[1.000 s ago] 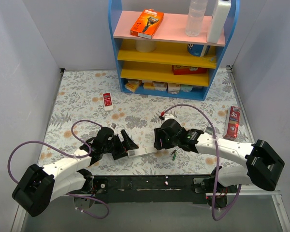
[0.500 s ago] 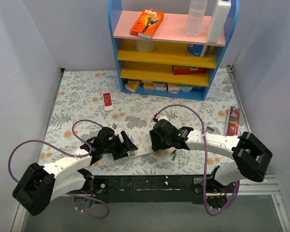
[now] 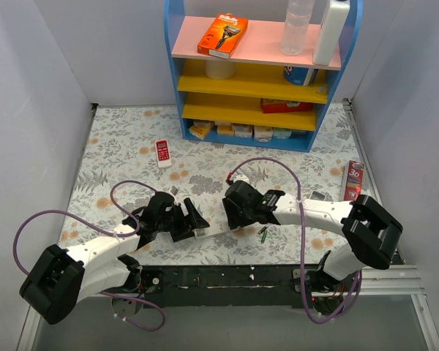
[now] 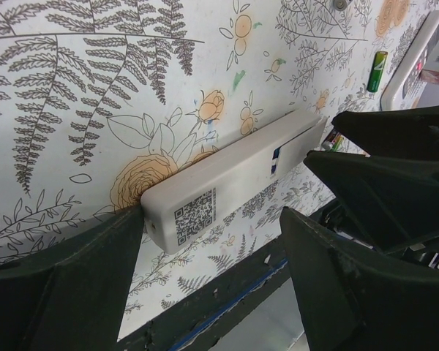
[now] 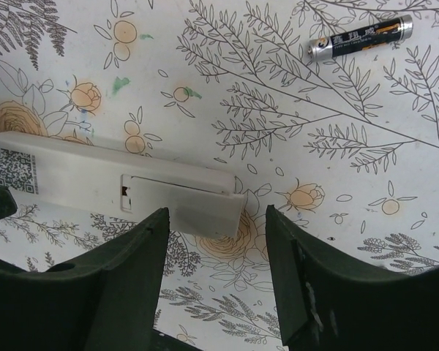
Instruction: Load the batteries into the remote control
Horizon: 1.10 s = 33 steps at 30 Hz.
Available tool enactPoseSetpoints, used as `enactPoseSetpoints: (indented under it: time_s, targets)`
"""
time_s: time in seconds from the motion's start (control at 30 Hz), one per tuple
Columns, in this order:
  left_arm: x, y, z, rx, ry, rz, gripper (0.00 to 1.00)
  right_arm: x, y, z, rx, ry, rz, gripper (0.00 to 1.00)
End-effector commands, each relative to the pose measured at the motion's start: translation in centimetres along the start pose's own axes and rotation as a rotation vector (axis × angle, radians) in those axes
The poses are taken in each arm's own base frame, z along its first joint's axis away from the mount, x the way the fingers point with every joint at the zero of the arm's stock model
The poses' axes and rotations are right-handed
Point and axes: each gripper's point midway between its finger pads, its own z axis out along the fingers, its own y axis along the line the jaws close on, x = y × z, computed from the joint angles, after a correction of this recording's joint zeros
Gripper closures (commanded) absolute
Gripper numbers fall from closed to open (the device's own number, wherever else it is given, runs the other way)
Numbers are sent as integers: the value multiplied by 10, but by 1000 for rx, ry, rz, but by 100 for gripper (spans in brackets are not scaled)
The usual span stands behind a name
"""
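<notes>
The white remote control lies back up near the front edge, between my two grippers. In the left wrist view its QR-code end lies by my left fingertip, inside the open left gripper. In the right wrist view the remote has its battery cover slid partly out, with the cover's end between the tips of the open right gripper. A dark battery lies apart on the mat. A green battery and other small batteries lie right of the remote.
A shorter red-and-white remote lies at the back left. A blue shelf unit with boxes and bottles stands at the back. A red box lies at the right wall. The black table edge runs close in front of the remote.
My right arm has swung left, bringing its open gripper over the remote's cover end. The left arm and the remote have hardly moved.
</notes>
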Motion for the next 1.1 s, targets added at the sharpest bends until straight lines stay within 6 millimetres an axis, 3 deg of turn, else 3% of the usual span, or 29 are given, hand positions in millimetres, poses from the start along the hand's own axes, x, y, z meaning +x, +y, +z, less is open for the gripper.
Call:
enactPoseSetpoints:
  time_s: [0.0,0.7,1.07]
  targets:
    - [8,15,1,-61,29,10,24,-11,4,-1,18,-24,-12,38]
    - [11,13,3,-46,42,9,24,22,-6,11,100,119,-88,42]
    - [13,6,4,-14,53,7,24,41,1,15,79,198,-96,45]
